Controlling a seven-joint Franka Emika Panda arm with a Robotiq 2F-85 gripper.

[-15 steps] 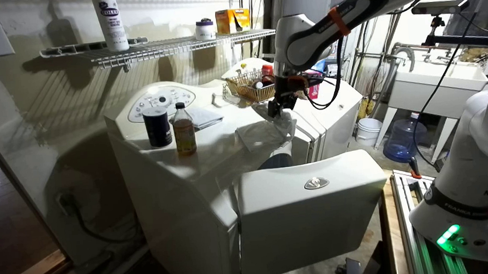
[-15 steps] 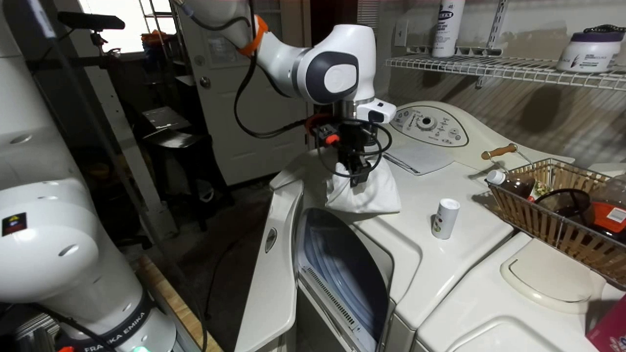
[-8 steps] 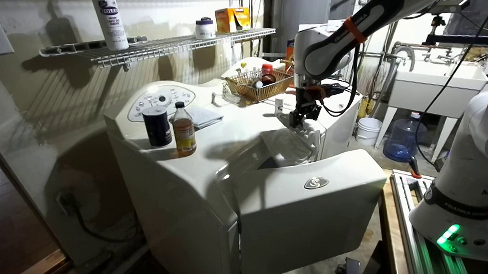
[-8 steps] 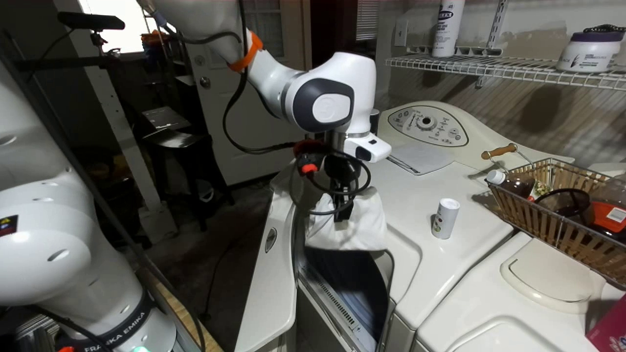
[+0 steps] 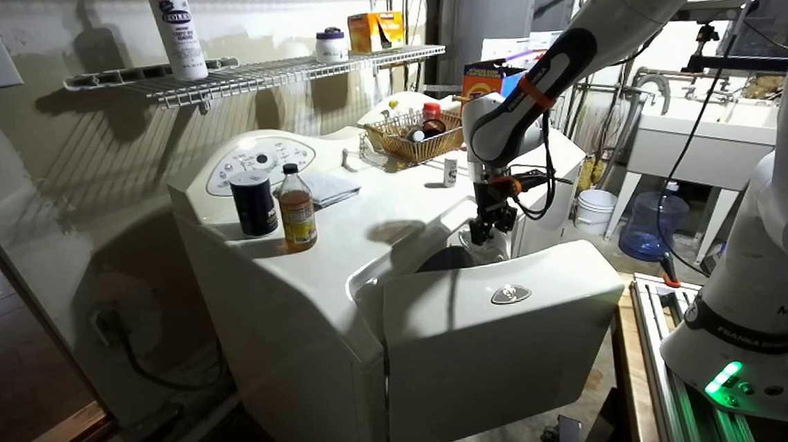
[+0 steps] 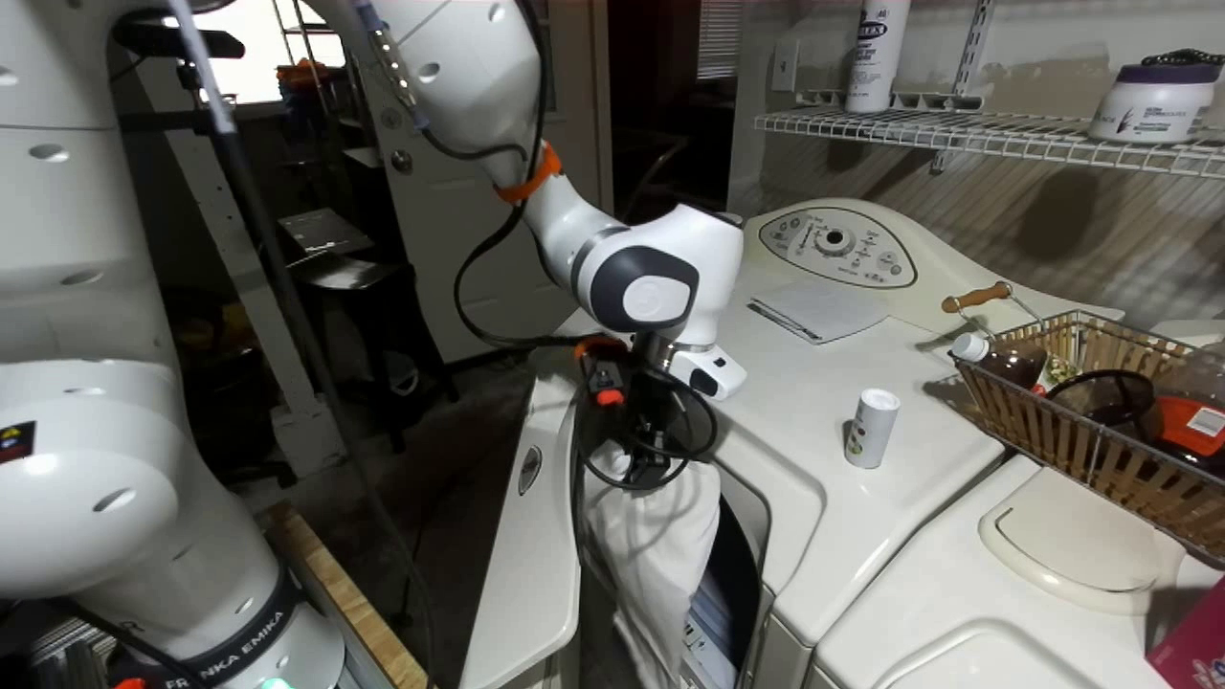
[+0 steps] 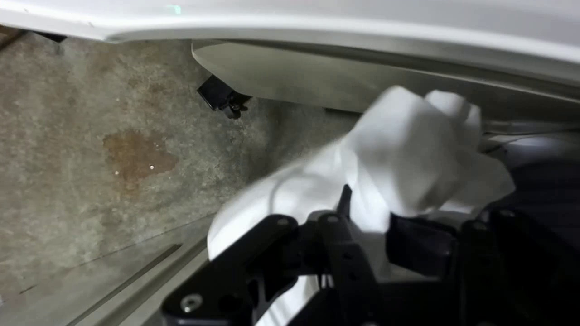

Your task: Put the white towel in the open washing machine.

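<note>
in an exterior view the gripper (image 5: 494, 229) hangs low behind the open door (image 5: 501, 366) of the washing machine (image 5: 289, 304). in an exterior view the white towel (image 6: 656, 545) droops from the gripper beside the door, across part of the opening (image 6: 734, 565). in the wrist view the fingers (image 7: 419, 244) pinch the white towel, bunched past their tips.

arm base (image 5: 744, 370): "franka emika" | wht btl (image 5: 178, 38): "folex", "carpet spot remover"
</note>
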